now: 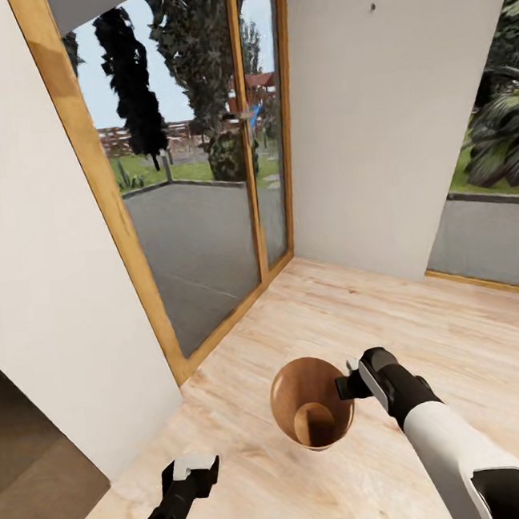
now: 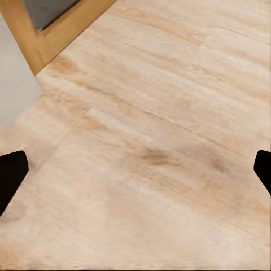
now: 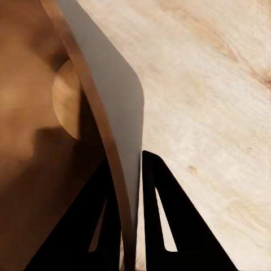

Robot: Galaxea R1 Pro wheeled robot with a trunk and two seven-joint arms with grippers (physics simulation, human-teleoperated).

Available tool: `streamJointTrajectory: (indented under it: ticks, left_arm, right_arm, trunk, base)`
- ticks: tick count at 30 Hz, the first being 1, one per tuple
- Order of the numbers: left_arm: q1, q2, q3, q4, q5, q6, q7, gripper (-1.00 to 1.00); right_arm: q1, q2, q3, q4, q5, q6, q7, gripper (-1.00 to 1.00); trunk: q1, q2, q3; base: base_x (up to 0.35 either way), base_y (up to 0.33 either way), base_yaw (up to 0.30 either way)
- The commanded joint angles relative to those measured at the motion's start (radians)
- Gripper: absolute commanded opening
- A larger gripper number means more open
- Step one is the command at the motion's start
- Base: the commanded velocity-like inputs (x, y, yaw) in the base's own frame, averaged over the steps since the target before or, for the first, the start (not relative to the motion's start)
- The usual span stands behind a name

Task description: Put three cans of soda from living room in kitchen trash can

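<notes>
My left gripper [image 1: 192, 466] sits nearest, at about 7 o'clock in the head view, with nothing in it. In the left wrist view its two dark fingertips [image 2: 11, 175] stand far apart at opposite edges, with only bare plank floor [image 2: 147, 141] between them, so its jaws are spread wide.

My right gripper [image 1: 347, 381] sits at about 4 o'clock, clamped on the rim of the tash can [image 1: 310, 403]. The right wrist view confirms this: one finger [image 3: 169, 226] lies against the pale outer wall and the other inside against the coppery lining, with the tash can's wall [image 3: 121, 113] pinched between them. The can is carried above the floor, mouth up, its brown inside empty down to the round base.

Beyond, at 11 to 12 o'clock, a wood-framed glass door [image 1: 194, 178] meets the white walls [image 1: 372, 118]. At 3 o'clock a second opening [image 1: 501, 183] shows paving and plants outside.
</notes>
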Motion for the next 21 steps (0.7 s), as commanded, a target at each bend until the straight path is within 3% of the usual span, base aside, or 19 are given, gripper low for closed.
streamJointTrajectory:
  ticks: [1,10,14,16,21]
  left_arm:
    - [0.000,0.000,0.000,0.000,0.000,0.000,0.000,1.00]
    - [0.000,0.000,0.000,0.000,0.002,-0.001,0.000,1.00]
    - [0.000,0.000,-0.003,-0.001,0.003,-0.003,0.000,1.00]
    - [0.000,0.000,-0.021,-0.001,0.001,-0.003,0.002,1.00]
    - [0.000,0.000,-0.035,-0.001,0.001,-0.003,0.004,1.00]
  right_arm:
    - [0.000,0.000,-0.001,0.000,-0.015,0.000,0.007,-1.00]
    - [0.000,0.000,-0.002,-0.002,-0.015,0.000,0.008,-1.00]
    - [0.000,0.000,-0.002,-0.002,-0.015,0.000,0.008,-1.00]
    - [0.000,0.001,-0.001,-0.002,-0.015,0.000,0.008,-1.00]
    - [0.000,0.001,0.000,-0.002,-0.015,0.000,0.008,-1.00]
  trunk:
    - [0.000,0.000,0.000]
    - [0.000,0.000,0.000]
    - [0.000,0.000,0.000]
    - [0.000,0.000,0.000]
    - [0.000,0.000,0.001]
  base:
    - [-0.204,0.267,0.157]
    - [-0.221,0.227,0.037]
    - [-0.093,0.050,0.001]
    - [-0.158,0.005,0.000]
    - [-0.275,0.001,0.068]
